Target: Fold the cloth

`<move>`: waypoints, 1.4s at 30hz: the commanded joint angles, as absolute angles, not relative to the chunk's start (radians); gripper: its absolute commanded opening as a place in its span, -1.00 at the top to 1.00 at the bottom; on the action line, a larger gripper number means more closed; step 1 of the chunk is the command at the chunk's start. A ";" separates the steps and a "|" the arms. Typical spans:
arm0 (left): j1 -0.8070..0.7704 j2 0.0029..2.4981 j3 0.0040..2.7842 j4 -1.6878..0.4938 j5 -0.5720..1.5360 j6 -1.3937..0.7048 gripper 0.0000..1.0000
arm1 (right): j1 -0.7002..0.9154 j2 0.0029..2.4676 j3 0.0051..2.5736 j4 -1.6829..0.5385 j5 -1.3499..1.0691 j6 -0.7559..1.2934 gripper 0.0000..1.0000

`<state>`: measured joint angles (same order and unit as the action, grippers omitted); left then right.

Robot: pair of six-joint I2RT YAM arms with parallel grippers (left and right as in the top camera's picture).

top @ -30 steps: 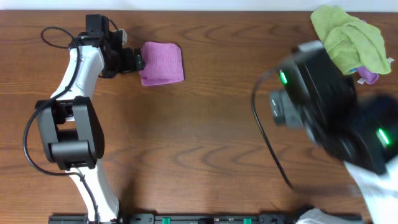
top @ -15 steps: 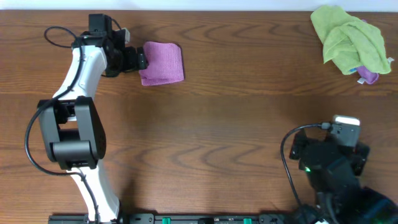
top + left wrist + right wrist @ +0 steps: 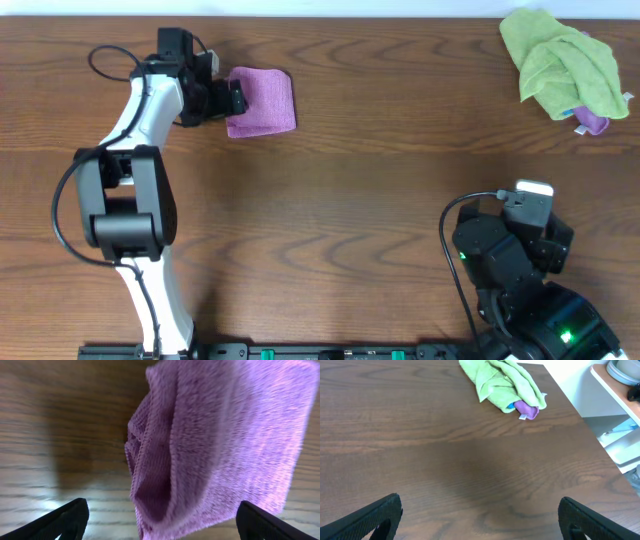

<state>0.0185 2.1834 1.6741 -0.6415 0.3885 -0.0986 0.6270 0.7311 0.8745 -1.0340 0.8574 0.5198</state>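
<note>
I read the overhead view as evenly and softly lit, with no glare on the wooden table (image 3: pixel 330 150). Focus was sharp across the frame. The left arm (image 3: pixel 140 110) cast only a faint, diffuse shadow beside its base.

In the left wrist view the purple cloth (image 3: pixel 225 435) filled most of the frame at close range. It appeared sharp, with its pile visible, but the wood grain around it was blurred. A dim shadow lay on the table to the left of the cloth.

The right wrist view was sharp. A broad darker patch crossed the middle of the table. The lime-green cloth (image 3: pixel 502 382) was brightly lit, and the area past the table edge was brighter still.
</note>
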 commanded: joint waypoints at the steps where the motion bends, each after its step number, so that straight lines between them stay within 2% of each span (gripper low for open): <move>1: 0.022 2.222 1.671 -0.627 0.448 -0.121 -0.91 | 0.635 0.732 0.872 -1.029 0.886 0.538 -0.98; 16: 0.094 2.318 1.671 -0.582 0.619 -0.196 -0.91 | 0.635 0.732 0.872 -0.994 0.886 0.538 -0.98; 30: 0.084 2.461 1.671 -0.564 0.829 -0.241 -0.91 | 0.635 0.732 0.872 -0.918 0.886 0.538 -0.98; 32: 0.074 2.482 1.671 -0.560 0.828 -0.245 -1.00 | 0.635 0.732 0.872 -0.911 0.886 0.538 -0.99; 34: 0.064 2.499 1.671 -0.546 0.823 -0.256 -0.40 | 0.635 0.732 0.872 -0.904 0.886 0.538 -0.99; 36: 0.056 2.511 1.671 -0.531 0.789 -0.279 0.54 | 0.635 0.732 0.872 -0.900 0.886 0.538 -0.99; 37: 0.052 2.514 1.671 -0.526 0.778 -0.290 0.84 | 0.635 0.732 0.872 -0.900 0.886 0.538 -0.98; 42: 0.045 2.515 1.671 -0.509 0.754 -0.296 0.88 | 0.635 0.732 0.872 -0.900 0.886 0.538 -0.98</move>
<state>0.0639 2.4260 1.7237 -0.4953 0.9352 -0.2848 0.6270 0.7322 0.8742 -0.9024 0.8658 0.5198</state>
